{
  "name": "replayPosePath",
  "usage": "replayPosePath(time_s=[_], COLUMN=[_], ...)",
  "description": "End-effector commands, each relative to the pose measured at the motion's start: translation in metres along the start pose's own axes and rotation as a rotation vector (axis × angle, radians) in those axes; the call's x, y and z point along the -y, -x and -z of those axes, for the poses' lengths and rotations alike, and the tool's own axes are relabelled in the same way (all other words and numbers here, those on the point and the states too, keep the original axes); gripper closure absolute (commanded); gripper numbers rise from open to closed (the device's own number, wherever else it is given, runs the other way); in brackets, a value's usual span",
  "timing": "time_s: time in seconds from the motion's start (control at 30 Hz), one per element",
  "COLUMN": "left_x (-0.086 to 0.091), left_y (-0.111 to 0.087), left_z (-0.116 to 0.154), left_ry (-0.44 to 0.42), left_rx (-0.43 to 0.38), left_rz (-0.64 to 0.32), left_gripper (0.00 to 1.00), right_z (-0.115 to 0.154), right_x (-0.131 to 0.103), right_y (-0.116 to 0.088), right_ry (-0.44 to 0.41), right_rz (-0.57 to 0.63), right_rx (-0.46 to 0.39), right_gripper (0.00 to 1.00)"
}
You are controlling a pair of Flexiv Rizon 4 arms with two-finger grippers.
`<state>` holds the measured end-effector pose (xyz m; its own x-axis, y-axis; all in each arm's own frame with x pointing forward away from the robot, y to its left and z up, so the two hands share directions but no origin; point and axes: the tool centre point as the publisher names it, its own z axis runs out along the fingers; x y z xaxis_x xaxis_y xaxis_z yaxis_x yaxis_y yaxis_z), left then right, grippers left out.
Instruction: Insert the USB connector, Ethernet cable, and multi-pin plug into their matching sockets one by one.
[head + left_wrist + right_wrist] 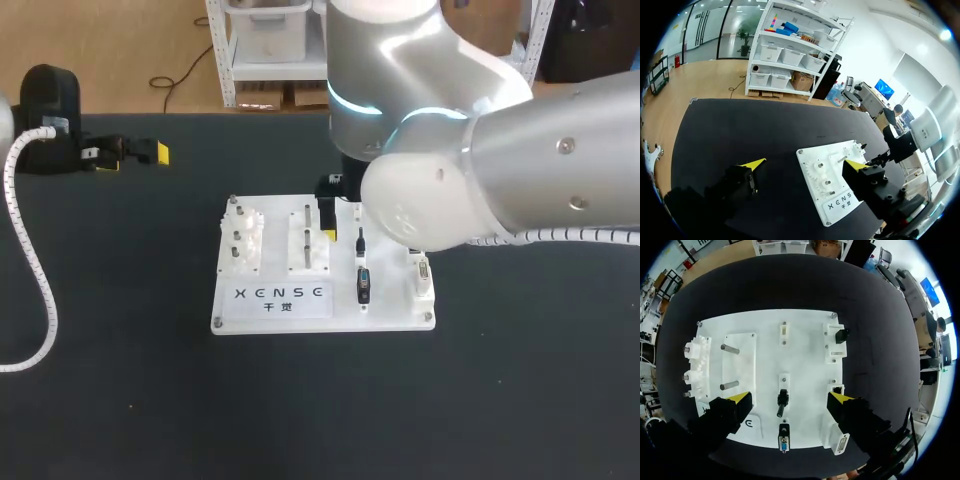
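**Over the white board point(275, 300), right hand point(790, 399) spread and empty**

At centre frame in the head view I see it hang above the board, pinching nothing. A black plug point(782, 401) lies on the board under the gap, with a blue-faced multi-pin plug point(784, 440) just beside it. Upper left, my left hand point(130, 153) hovers over the desk point(120, 380), also spread, well apart from the board.

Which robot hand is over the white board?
The right gripper: it hangs open above the white board. The left gripper is off to the side, over the black table.
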<state>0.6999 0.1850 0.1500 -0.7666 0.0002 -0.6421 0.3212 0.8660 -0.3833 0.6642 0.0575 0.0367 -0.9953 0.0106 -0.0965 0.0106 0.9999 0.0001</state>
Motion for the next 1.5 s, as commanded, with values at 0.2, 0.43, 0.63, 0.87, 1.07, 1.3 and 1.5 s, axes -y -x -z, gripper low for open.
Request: replayPosePath(time_s=[0.2,0.43,0.63,0.87,1.07,1.3,1.5], left_x=[0.0,0.0,0.0,0.0,0.0,0.0,0.0], left_y=[0.0,0.0,0.0,0.0,0.0,0.0,0.0], left_z=[0.0,0.0,0.0,0.0,0.0,0.0,0.0], left_ry=[0.0,0.0,0.0,0.0,0.0,0.0,0.0], left_rx=[0.0,0.0,0.0,0.0,0.0,0.0,0.0], left_rz=[0.0,0.0,0.0,0.0,0.0,0.0,0.0], left_gripper=[0.0,0.0,0.0,0.0,0.0,0.0,0.0], right_z=[-0.01,-0.018,-0.016,-0.013,-0.015,-0.016,-0.017], right_x=[-0.005,-0.005,0.0,0.004,0.005,0.003,-0.002], right_y=[-0.006,-0.01,-0.005,-0.002,-0.005,-0.009,-0.007], right_ry=[-0.045,-0.037,-0.01,0.016,0.026,0.035,0.038], right_rz=[0.0,-0.027,-0.043,-0.047,-0.041,-0.024,-0.022], right_rx=[-0.031,-0.058,-0.049,-0.046,-0.054,-0.061,-0.062], right_gripper=[0.0,0.0,0.0,0.0,0.0,0.49,0.56])
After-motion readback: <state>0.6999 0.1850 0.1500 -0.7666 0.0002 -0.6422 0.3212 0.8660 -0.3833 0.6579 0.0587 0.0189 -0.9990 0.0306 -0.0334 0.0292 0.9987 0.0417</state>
